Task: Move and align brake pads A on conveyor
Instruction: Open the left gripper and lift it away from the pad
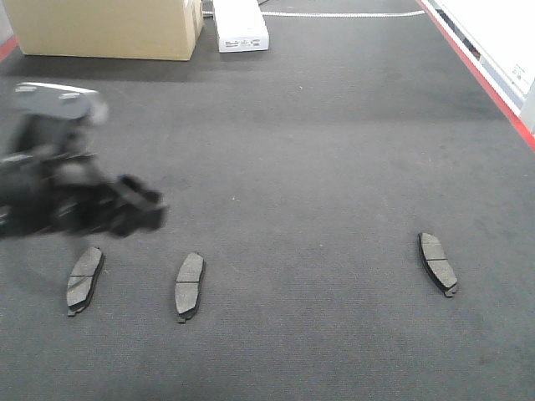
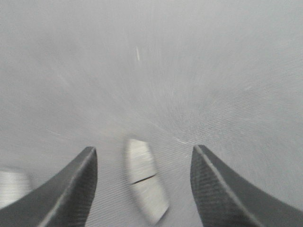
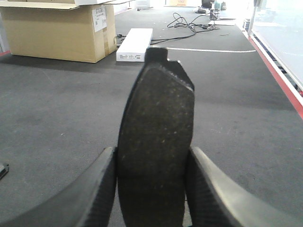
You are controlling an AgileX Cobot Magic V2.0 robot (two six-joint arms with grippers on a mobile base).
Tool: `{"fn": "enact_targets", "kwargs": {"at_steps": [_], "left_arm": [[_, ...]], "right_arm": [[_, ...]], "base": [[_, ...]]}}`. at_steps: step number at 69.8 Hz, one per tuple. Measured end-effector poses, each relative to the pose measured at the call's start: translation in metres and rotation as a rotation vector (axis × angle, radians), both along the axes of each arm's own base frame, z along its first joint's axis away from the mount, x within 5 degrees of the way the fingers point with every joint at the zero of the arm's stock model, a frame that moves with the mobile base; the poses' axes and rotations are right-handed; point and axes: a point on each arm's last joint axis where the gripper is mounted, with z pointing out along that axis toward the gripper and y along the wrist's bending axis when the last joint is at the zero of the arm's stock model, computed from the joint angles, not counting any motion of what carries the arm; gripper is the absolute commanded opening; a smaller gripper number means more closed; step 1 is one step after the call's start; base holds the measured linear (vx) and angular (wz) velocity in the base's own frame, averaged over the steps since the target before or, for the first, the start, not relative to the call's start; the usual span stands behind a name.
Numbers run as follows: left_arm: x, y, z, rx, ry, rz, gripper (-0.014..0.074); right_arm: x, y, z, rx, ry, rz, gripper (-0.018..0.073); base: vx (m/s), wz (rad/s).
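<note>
Three brake pads lie on the dark conveyor (image 1: 326, 142): one at the left (image 1: 85, 280), one beside it (image 1: 190, 286), and one apart at the right (image 1: 438, 263). My left gripper (image 1: 144, 210), blurred by motion, moves high above and behind the two left pads. In the left wrist view the left gripper (image 2: 144, 161) is open, with a pad (image 2: 144, 182) lying on the belt between the fingers, untouched, and another pad (image 2: 10, 187) at the left edge. My right gripper (image 3: 152, 158) is shut on a fourth brake pad (image 3: 158, 118), held upright above the conveyor (image 3: 57, 104). The right arm is outside the front view.
A cardboard box (image 1: 109, 29) and a white flat box (image 1: 241, 25) stand at the back left of the belt. A red edge stripe (image 1: 489, 88) runs along the right side. Cables (image 3: 189, 23) lie beyond the belt's far end.
</note>
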Motion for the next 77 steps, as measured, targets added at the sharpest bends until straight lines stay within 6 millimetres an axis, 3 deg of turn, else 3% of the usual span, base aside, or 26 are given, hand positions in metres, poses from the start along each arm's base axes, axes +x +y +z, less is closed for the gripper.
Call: {"fn": "enact_targets", "kwargs": {"at_steps": [11,21,43,68,77], "left_arm": [[-0.044,0.023,0.007,-0.008,-0.103,-0.03,0.0423],[-0.076,0.04,-0.002,-0.049,-0.232,-0.05,0.0419],[-0.129,0.067,-0.016,-0.148,-0.494,-0.066,0.0412],[-0.14,0.072,-0.022,-0.161,-0.525,-0.065,0.0412],[-0.14,0.072,-0.022,-0.161,-0.525,-0.065,0.0412]], "right_arm": [[0.0,0.0,0.0,0.0,0.0,0.0,-0.0002],[0.0,0.0,0.0,0.0,0.0,0.0,-0.0002],[0.0,0.0,0.0,0.0,0.0,0.0,-0.0002],[0.001,0.001,0.003,0.031,-0.013,0.003,-0.0001],[0.01,0.003,0.013,0.026,0.066,0.01,0.0004]], "base": [[0.0,0.0],[0.0,0.0],[0.0,0.0],[0.0,0.0],[0.0,0.0]]}}
